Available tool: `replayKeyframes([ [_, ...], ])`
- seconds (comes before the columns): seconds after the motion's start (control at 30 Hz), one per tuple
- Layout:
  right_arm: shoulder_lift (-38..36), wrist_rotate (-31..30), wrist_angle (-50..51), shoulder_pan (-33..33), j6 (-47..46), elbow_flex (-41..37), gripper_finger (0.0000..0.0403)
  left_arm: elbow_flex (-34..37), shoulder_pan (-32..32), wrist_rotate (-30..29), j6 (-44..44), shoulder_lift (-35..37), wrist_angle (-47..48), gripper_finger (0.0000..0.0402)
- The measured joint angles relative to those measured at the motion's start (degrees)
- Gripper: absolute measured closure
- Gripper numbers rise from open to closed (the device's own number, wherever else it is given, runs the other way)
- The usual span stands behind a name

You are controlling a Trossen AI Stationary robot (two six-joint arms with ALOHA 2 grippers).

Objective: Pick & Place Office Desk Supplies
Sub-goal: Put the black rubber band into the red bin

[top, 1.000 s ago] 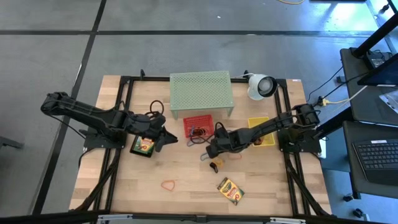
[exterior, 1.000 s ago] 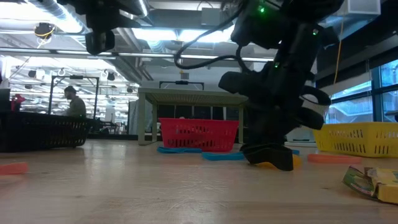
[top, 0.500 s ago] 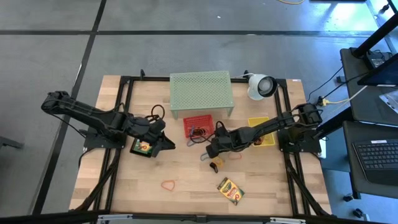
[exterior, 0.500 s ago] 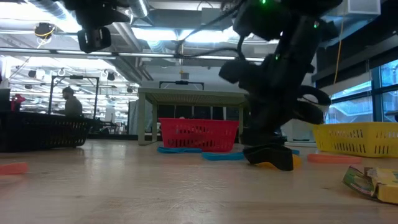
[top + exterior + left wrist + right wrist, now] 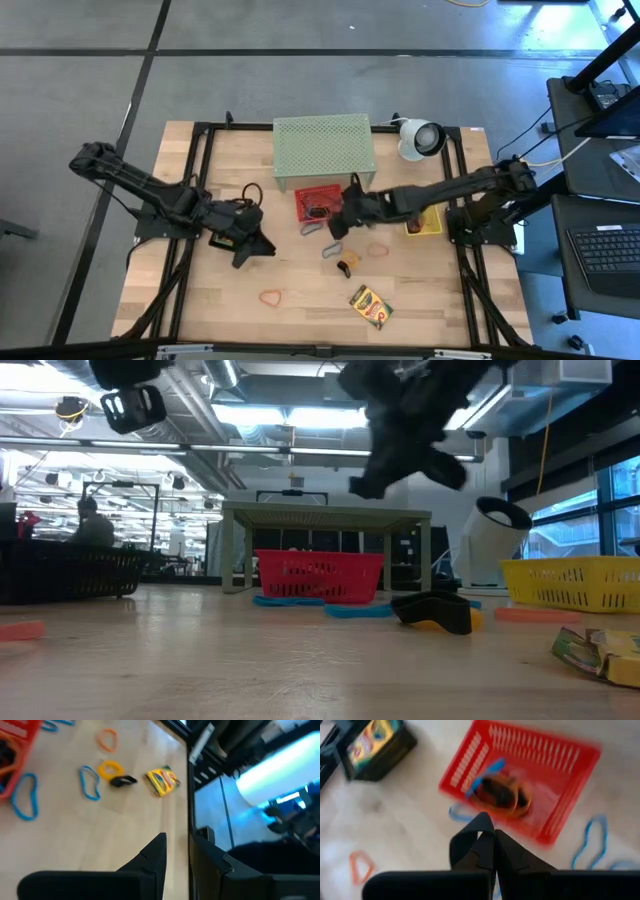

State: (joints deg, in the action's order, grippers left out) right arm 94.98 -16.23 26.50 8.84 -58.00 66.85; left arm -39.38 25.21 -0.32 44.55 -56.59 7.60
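in the high view, the right gripper [image 5: 338, 224] is seen raised just beside the red basket [image 5: 318, 196], with a blue rubber band [image 5: 311, 228] lying on the bench [image 5: 300, 275] beneath it; the left gripper [image 5: 252, 246] is held near a black tray that is mostly hidden under the arm. a crayon box [image 5: 371, 306], an orange band [image 5: 271, 297] and a dark clip [image 5: 347, 264] are left loose on the wood

in the low view, the right gripper is seen lifted well clear of the bench, and the clip is seen resting in front of the basket

in the left wrist view, its fingers [image 5: 152, 857] are parted a little and nothing is seen between them

in the right wrist view, the fingers [image 5: 470, 840] are clenched together above the basket's near corner; whether a thin band is pinched cannot be told

the step is judged to be a move toward the basket; next, an opening of the fingers and a grasp would be called for
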Motion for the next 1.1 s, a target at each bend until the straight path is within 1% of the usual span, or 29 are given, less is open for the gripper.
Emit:
replayKeyframes([
  [0.13, 3.2, 2.3, 1.2, -4.9, 5.0, 4.1, 0.0402, 0.0, 3.3, -0.2, -0.8, -0.2, -0.1, 0.0323],
  [0.3, 7.5, 4.5, 4.6, -8.8, 7.9, 5.8, 0.0402, 0.0, 6.5, -3.0, 2.4, -1.3, -0.1, 0.0323],
  [0.5, 9.8, 5.1, 3.1, -9.8, 9.6, 6.0, 0.0403, 0.0, 7.8, -5.1, 4.9, -3.7, -0.1, 0.0323],
  [0.63, 10.0, 5.0, 2.4, -10.0, 10.5, 6.0, 0.0401, 0.0, 7.7, -5.3, 5.6, -4.9, -0.1, 0.0323],
  [0.73, 10.0, 3.6, 2.4, -10.2, 10.6, 6.0, 0.0394, 0.0, 7.7, -5.1, 5.8, -5.8, -0.1, 0.0323],
  [0.97, 10.0, 4.9, 2.1, -11.4, 12.4, 6.0, 0.0392, 0.0, 7.7, -5.2, 6.3, -6.2, -0.1, 0.0323],
  [1.1, 10.0, 5.9, -0.3, -11.5, 14.8, 6.0, 0.0384, 0.0, 7.7, -5.6, 7.0, -6.2, -0.3, 0.0323],
])
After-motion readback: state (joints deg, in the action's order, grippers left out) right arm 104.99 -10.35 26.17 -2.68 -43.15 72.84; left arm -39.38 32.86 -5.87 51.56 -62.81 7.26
